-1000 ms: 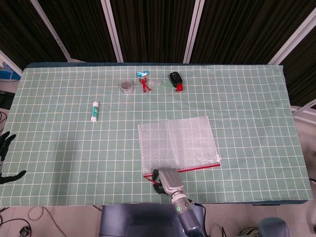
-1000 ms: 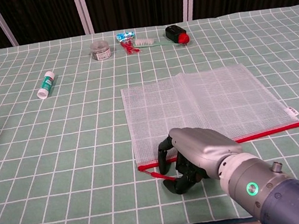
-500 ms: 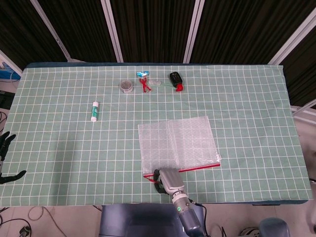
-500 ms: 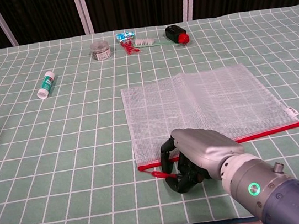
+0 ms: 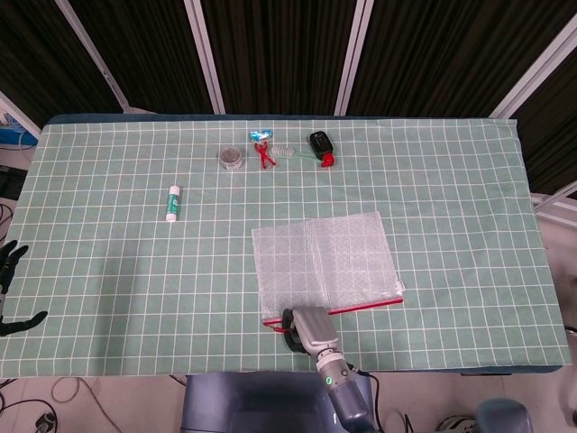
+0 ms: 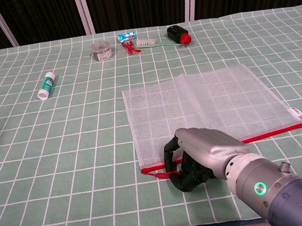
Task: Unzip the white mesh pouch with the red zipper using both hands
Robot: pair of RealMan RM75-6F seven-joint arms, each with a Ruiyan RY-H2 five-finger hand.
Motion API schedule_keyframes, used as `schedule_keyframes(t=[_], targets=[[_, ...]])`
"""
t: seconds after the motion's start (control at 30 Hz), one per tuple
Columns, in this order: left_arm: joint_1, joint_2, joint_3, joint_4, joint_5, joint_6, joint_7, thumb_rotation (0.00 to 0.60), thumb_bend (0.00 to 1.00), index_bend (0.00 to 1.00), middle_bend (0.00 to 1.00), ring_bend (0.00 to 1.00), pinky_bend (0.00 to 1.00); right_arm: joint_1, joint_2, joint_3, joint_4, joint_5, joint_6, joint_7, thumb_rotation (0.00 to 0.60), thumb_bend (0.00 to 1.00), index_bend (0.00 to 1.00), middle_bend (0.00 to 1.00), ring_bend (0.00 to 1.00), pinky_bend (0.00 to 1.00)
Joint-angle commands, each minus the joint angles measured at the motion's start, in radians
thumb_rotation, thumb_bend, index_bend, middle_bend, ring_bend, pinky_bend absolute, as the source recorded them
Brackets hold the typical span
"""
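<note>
White mesh pouch (image 6: 206,108) lies flat on the green checked tablecloth (image 6: 61,153), right of centre and toward the near edge, its red zipper (image 6: 272,132) running along the near side. Right hand (image 6: 199,157) sits at the zipper's left end, fingers curled in around the red pull tab (image 6: 160,173); the chest view suggests the tab is pinched, but the contact itself is hidden under the knuckles, so the hold is probable rather than confirmed. Compared with a second ago, the hand has shifted slightly right and the pouch's near left corner has moved with it; the tab now lies tighter against the fingers. Reading: the pull has started, though no opening shows along the zipper yet. Left hand (image 5: 11,287) hangs off the left edge of the table, fingers apart, holding nothing, well away from the pouch. With no second hand pinning the pouch, it may slide instead of unzipping. Far side: glue stick (image 6: 46,85), small round tin (image 6: 100,50), black bottle with a red cap.
</note>
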Motion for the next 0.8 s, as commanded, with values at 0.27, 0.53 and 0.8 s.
schedule_keyframes(t=[0.27,0.53,0.8], targets=[[-0.001,-0.001,-0.012,-0.022,-0.019,0.007,0.048,0.6,0.0,0.0,0.0,0.0,0.0,0.028,0.073,0.076,-0.131,-0.042,0.038,-0.044,0.6,0.57,0.68,1.0,1.0,1.0],[-0.051,0.027,-0.047,-0.14,-0.014,-0.015,0.138,0.6,0.0,0.0,0.0,0.0,0.0,0.079,0.151,0.195,-0.278,-0.01,0.064,-0.121,0.6,0.57,0.7,1.0,1.0,1.0],[-0.185,0.048,-0.131,-0.297,-0.045,-0.119,0.276,0.6,0.0,0.05,0.0,0.0,0.0,0.147,0.212,0.298,-0.39,0.078,0.083,-0.187,0.6,0.57,0.7,1.0,1.0,1.0]])
